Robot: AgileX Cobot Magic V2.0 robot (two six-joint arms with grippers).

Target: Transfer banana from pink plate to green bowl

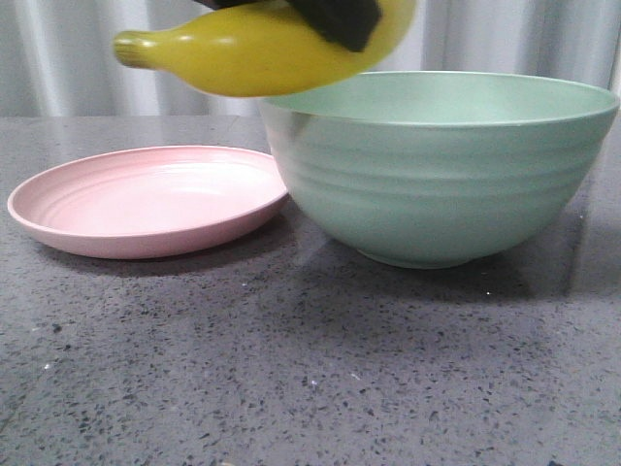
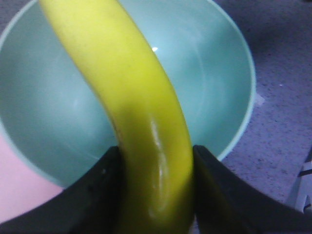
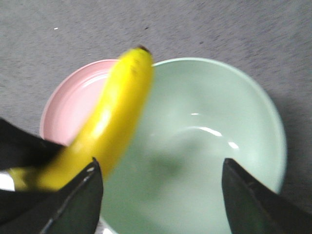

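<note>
My left gripper is shut on the yellow banana, its black fingers pressing both sides. In the front view the banana hangs in the air over the left rim of the green bowl, stem end pointing left. The pink plate lies left of the bowl, touching it, with nothing on it. My right gripper is open and empty, high above the bowl. Its view shows the banana over the bowl's edge and the plate.
The plate and bowl stand on a dark speckled stone tabletop. A pale curtain hangs behind the table. The bowl's inside holds nothing.
</note>
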